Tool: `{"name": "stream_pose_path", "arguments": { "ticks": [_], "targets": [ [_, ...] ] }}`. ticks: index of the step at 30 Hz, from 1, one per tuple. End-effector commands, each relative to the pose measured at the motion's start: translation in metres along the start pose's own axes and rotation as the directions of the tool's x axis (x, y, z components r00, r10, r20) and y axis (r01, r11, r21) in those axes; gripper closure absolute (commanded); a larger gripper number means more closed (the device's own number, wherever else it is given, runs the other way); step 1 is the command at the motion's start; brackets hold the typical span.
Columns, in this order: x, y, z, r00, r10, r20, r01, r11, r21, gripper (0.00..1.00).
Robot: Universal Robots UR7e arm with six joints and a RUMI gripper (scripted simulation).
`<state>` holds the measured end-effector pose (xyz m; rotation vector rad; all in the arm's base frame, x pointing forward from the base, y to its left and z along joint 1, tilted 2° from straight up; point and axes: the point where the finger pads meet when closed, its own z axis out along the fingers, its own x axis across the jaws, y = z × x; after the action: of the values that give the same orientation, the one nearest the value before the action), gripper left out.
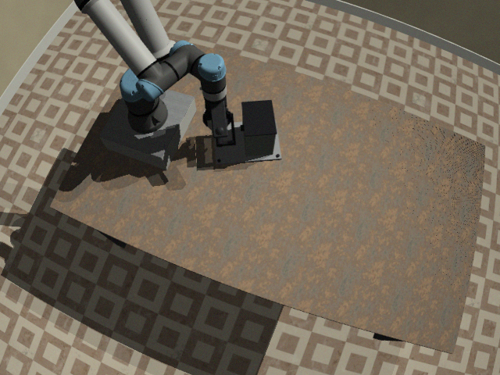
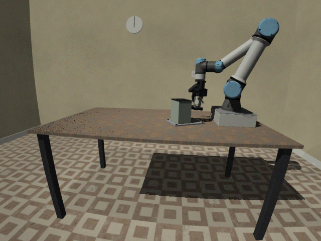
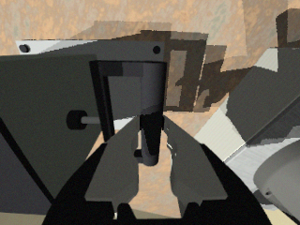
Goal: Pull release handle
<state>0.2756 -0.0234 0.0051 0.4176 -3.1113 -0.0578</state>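
A dark box housing [image 1: 260, 125] stands on a grey baseplate [image 1: 262, 156] near the robot base; it also shows in the side view [image 2: 180, 111]. The release handle is a dark frame with a cylindrical grip [image 3: 151, 117] on a thin rod [image 3: 91, 120] coming out of the housing. My gripper [image 3: 151, 116] points down beside the housing and is shut on the handle's grip. It shows from above [image 1: 223, 135] and from the side [image 2: 197, 103]. The fingertips hang above the plate, apart from it in the side view.
The grey robot pedestal [image 1: 147, 129] stands close on the other side of the gripper [image 2: 234, 118]. The table [image 1: 282, 226] stretches far to the right of the housing.
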Motion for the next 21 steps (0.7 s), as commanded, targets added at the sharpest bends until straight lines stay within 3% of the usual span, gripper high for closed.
{"name": "stream_pose_path", "arguments": {
  "ticks": [1,21],
  "targets": [
    [0.008,0.0,0.0,1.0,0.0,-0.001,0.0,1.0,0.0,1.0],
    [0.046,0.0,0.0,1.0,0.0,-0.001,0.0,1.0,0.0,1.0]
  ]
}}
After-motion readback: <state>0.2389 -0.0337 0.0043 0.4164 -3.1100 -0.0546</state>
